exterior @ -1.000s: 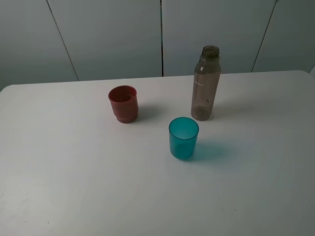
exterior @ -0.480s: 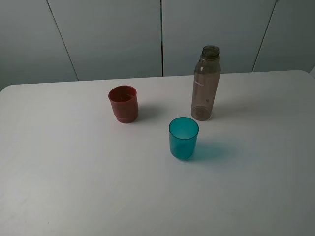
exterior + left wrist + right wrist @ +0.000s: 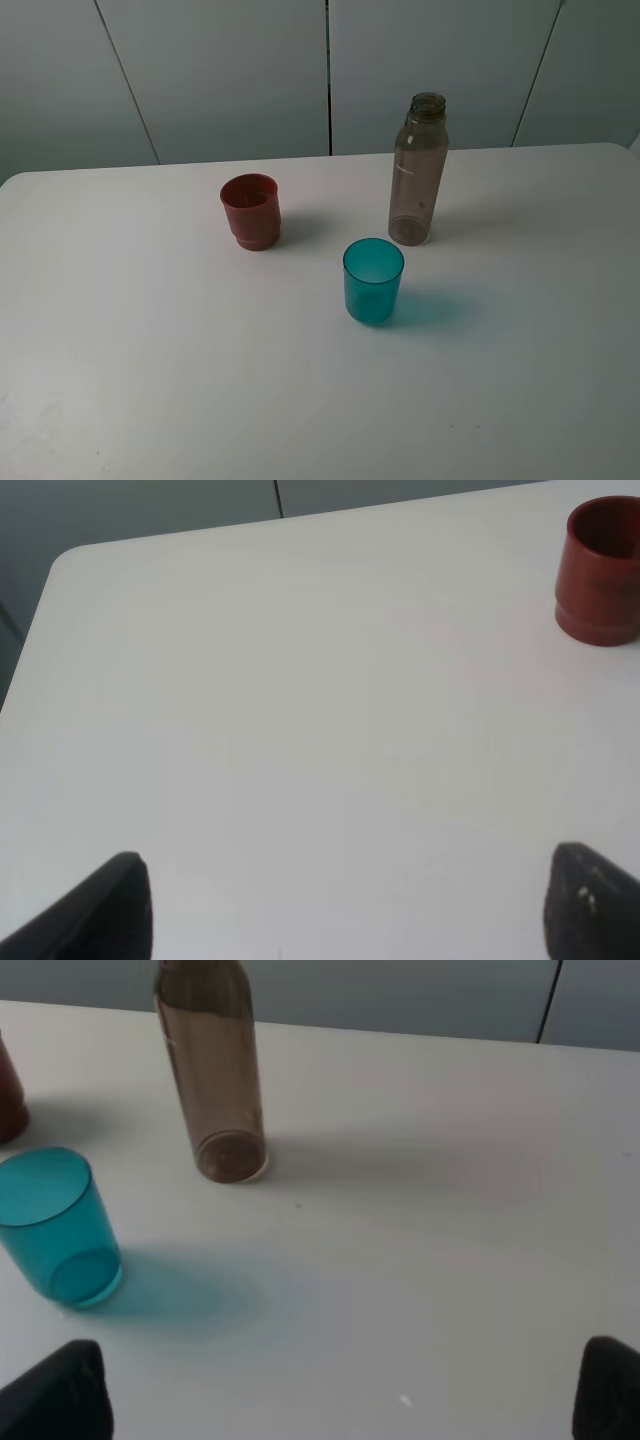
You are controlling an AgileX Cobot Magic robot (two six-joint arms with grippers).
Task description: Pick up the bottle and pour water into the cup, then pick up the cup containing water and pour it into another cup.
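Observation:
The smoky grey-brown bottle [image 3: 417, 170] stands upright and capless at the back right of the white table [image 3: 150, 350]; it also shows in the right wrist view [image 3: 213, 1070]. The teal cup [image 3: 373, 280] stands in front of it, a little left, and shows in the right wrist view [image 3: 55, 1225]. The red cup [image 3: 250, 211] stands at the back left and shows in the left wrist view [image 3: 603, 570]. No arm shows in the high view. My left gripper [image 3: 350, 905] and right gripper [image 3: 345, 1400] are both open and empty, fingertips wide apart, well short of the objects.
Grey wall panels [image 3: 230, 70] stand behind the table's far edge. The table's far left corner [image 3: 70, 560] shows in the left wrist view. A sliver of the red cup [image 3: 8, 1100] shows at the edge of the right wrist view.

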